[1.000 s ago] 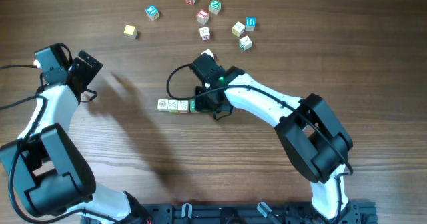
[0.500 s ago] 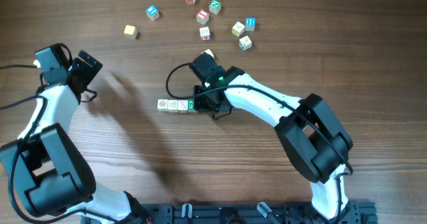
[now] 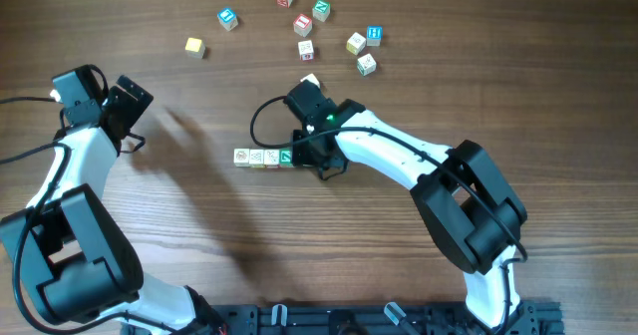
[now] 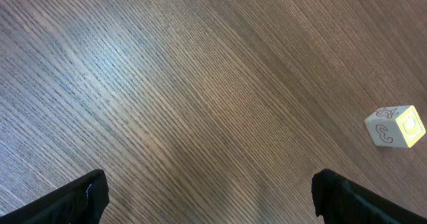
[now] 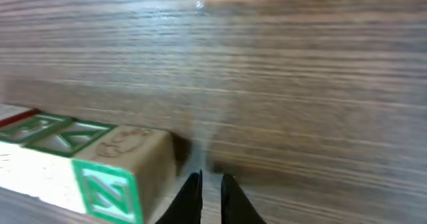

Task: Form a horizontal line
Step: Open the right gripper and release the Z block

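worktop (image 3: 199,225): wood grain; I see a row at centre and loose cubes scattered at the far edge.
left gripper (image 4: 210,191): spread wide, empty, parked well apart from the row. One yellow-faced cube (image 4: 395,126) lies near it.
right gripper (image 5: 209,187): fingers pinched nearly together, holding nothing, tips just beside the row's right end.
horizontal line (image 3: 264,158): four cubes, three cream and one green, touching in a straight left-right row.
green cube (image 3: 287,158): right end of the row. Over the last second it slides slightly left and shows more clearly from under the wrist.
loose cubes (image 3: 304,24): unchanged.
read: my judgement is the nudge closes the gap and the row looks formed.
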{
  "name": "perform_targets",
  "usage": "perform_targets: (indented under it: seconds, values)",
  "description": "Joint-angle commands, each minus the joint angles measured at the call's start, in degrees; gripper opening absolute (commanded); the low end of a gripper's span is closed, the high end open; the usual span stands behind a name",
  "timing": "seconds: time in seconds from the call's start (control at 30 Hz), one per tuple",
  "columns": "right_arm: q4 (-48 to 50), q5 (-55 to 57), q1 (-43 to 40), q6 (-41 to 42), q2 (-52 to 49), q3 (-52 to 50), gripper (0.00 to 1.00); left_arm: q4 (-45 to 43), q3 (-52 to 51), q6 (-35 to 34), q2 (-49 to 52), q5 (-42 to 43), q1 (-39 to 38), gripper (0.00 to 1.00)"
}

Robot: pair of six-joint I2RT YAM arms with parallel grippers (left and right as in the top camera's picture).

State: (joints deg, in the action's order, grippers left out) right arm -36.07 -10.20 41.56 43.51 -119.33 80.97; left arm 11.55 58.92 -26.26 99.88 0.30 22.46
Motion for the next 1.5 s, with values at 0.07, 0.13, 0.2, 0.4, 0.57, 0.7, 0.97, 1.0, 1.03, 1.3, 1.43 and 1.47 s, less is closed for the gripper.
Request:
perform_targets:
  seconds: [0.07, 0.13, 0.2, 0.4, 0.57, 0.7, 0.97, 1.0, 1.03, 1.3, 1.43, 1.47]
  values:
    - [-2.19, 6.64, 0.37, 3.15, 0.61, -0.11, 0.12, -0.15, 0.5, 0.09, 0.42, -0.37, 0.22, 1.0]
    - [-2.19, 6.62, 0.37, 3.15, 0.61, -0.11, 0.13, -0.15, 0.5, 0.09, 0.42, -0.37, 0.22, 1.0]
    - [-2.16, 6.64, 0.37, 3.15, 0.61, -0.11, 0.13, -0.15, 0.5, 0.09, 0.42, -0.37, 0.22, 1.0]
    - [-2.38, 6.6, 0.37, 3.15, 0.61, -0.11, 0.17, -0.15, 0.5, 0.09, 0.42, -0.37, 0.22, 1.0]
    - [-2.38, 6.58, 0.37, 3.15, 0.61, -0.11, 0.17, -0.15, 0.5, 0.09, 0.42, -0.37, 0.22, 1.0]
    - [-2.36, 6.6, 0.37, 3.15, 0.61, -0.11, 0.18, -0.15, 0.5, 0.09, 0.42, -0.37, 0.22, 1.0]
    - [-2.29, 6.6, 0.37, 3.17, 0.61, -0.11, 0.19, -0.15, 0.5, 0.09, 0.42, -0.37, 0.22, 1.0]
    - [-2.32, 6.6, 0.37, 3.15, 0.61, -0.11, 0.19, -0.15, 0.5, 0.09, 0.42, -0.37, 0.22, 1.0]
    - [-2.29, 6.62, 0.37, 3.15, 0.61, -0.11, 0.19, -0.15, 0.5, 0.09, 0.42, -0.39, 0.22, 1.0]
    - [-2.08, 6.34, 0.37, 3.15, 0.61, -0.11, 0.21, -0.15, 0.5, 0.09, 0.42, -0.37, 0.22, 1.0]
    - [-1.46, 6.8, 0.37, 3.15, 0.61, -0.11, 0.21, -0.15, 0.5, 0.09, 0.42, -0.39, 0.22, 1.0]
    - [-1.49, 6.84, 0.37, 3.13, 0.61, -0.13, 0.22, -0.15, 0.5, 0.09, 0.42, -0.39, 0.22, 1.0]
